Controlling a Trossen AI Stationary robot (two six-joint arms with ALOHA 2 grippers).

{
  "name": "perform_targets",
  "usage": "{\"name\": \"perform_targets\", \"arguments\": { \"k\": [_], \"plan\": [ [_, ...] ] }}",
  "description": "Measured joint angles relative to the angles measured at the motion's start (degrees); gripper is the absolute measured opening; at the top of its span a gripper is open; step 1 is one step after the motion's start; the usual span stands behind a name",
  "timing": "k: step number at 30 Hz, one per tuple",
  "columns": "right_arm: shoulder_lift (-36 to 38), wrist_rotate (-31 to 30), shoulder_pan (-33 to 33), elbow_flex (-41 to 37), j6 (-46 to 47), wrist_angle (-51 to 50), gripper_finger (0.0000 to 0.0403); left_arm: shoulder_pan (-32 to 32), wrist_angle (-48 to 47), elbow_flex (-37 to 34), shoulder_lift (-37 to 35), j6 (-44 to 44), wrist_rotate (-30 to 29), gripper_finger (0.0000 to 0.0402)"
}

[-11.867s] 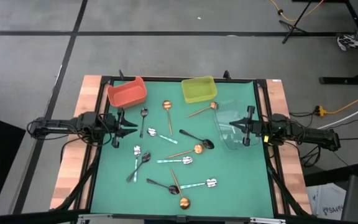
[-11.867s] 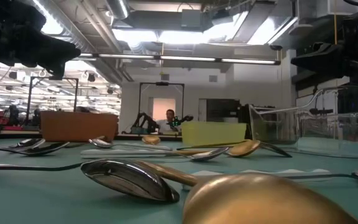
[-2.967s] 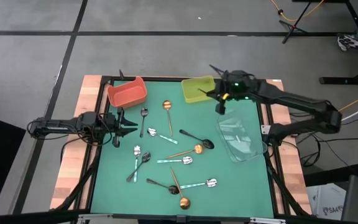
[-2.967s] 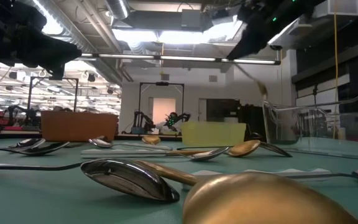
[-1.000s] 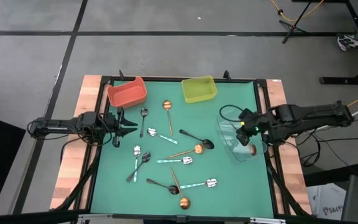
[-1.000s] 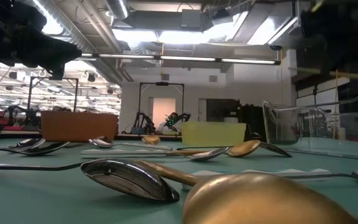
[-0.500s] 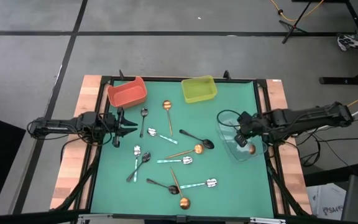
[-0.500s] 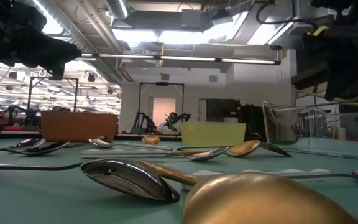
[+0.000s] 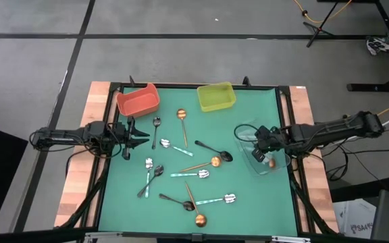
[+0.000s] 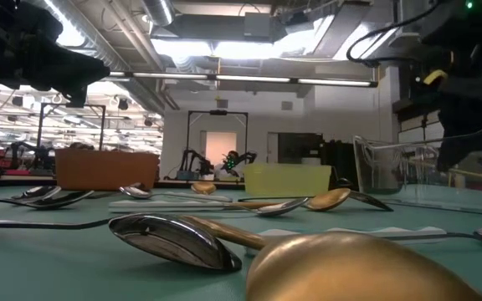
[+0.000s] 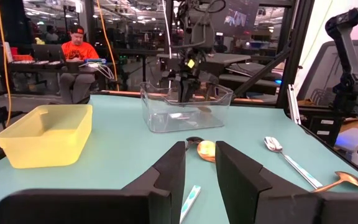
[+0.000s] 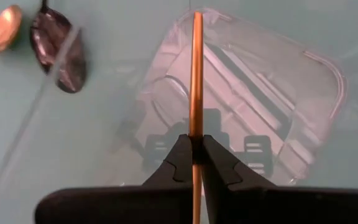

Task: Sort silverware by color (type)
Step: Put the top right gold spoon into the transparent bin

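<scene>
A: Green mat [image 9: 248, 202]; right gripper [image 12: 192, 152], centre right, clenched on a copper spoon [image 12: 196, 68] over the clear bin [image 9: 247, 133].

B: Risk: released early, it bounces out. Left gripper [image 11: 197, 163], centre left, parted.

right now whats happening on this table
The right end effector is shut on a copper-gold spoon and holds it over the clear bin at the right side of the green mat. The left end effector waits open at the mat's left edge. About a dozen black, silver and copper-gold spoons lie loose on the mat. The red bin and the yellow-green bin show no spoons.
</scene>
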State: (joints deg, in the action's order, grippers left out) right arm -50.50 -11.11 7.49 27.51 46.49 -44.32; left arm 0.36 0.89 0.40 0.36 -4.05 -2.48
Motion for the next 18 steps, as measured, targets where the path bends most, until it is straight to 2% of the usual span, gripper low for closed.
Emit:
{"name": "perform_targets", "arguments": {
  "k": [6,18],
  "plan": [
    [0.0,-0.5,0.0,-3.4,-0.3,4.3,0.0,0.0,0.0,0.0,0.0,0.0,0.0,0.0082],
    [0.0,-3.9,0.0,-6.6,-0.5,5.6,0.0,0.0,0.0,0.0,0.0,0.0,0.0,0.0082]
  ]
}}
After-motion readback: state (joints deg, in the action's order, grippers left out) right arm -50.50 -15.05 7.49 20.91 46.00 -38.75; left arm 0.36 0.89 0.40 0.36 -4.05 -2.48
